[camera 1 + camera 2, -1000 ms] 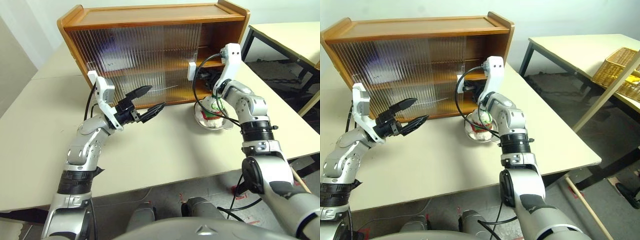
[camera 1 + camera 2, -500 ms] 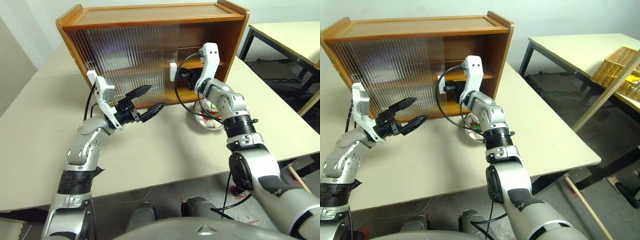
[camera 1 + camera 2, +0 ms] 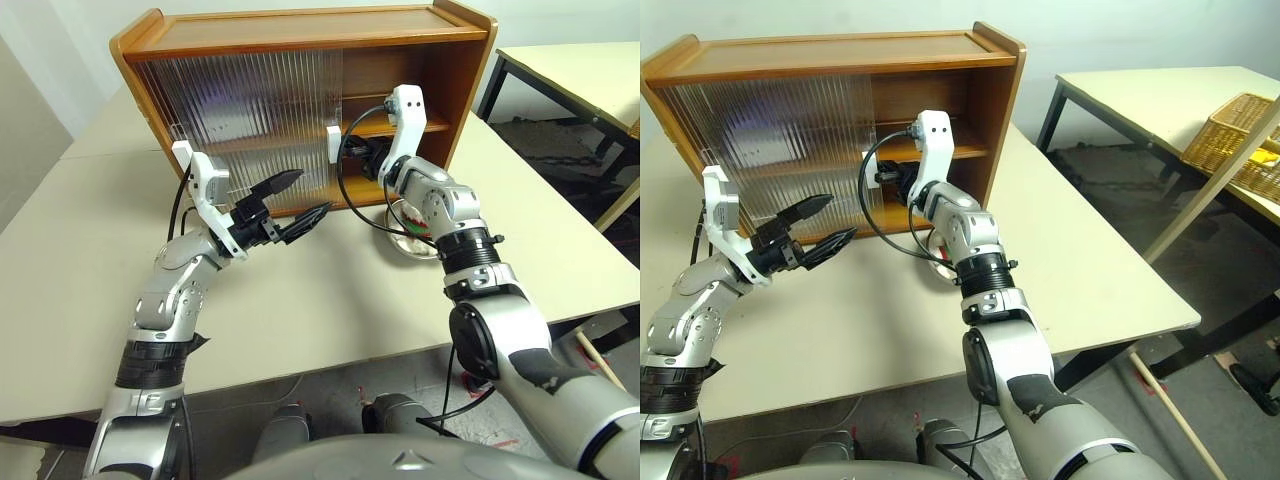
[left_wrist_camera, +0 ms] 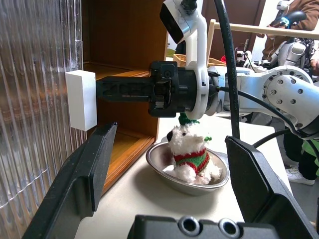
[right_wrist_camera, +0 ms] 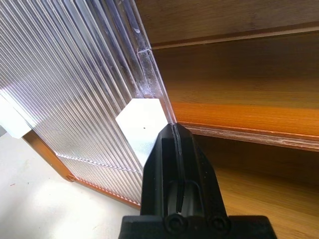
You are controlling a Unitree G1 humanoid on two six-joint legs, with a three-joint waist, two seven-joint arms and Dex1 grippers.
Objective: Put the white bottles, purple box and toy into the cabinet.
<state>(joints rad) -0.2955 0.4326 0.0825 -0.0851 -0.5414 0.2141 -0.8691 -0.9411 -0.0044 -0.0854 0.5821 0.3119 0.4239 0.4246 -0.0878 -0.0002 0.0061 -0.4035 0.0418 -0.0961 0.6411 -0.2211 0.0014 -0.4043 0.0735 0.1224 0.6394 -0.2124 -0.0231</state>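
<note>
While the toy (image 4: 190, 155) is sitting in its metal bowl (image 4: 164, 169) on the surface (image 3: 330, 300), just in front of the open right end of the cabinet (image 3: 300, 40), you're working the door rather than the load. Your right end effector (image 4: 107, 88) is pinched fully closed, its tip pressing against the white handle (image 4: 81, 99) of the ribbed sliding door (image 3: 250, 110), apparently so the closed tip acts as a pusher to slide the panel sideways and clear shelf space. The right bay is already showing bare wood, so the opening looks nearly wide enough for the bowl. Your left end effector (image 3: 296, 207) is hovering over the surface with fingers spread wide and holding nothing, seemingly parked ready. I'm not spotting the bottles or purple box.
</note>
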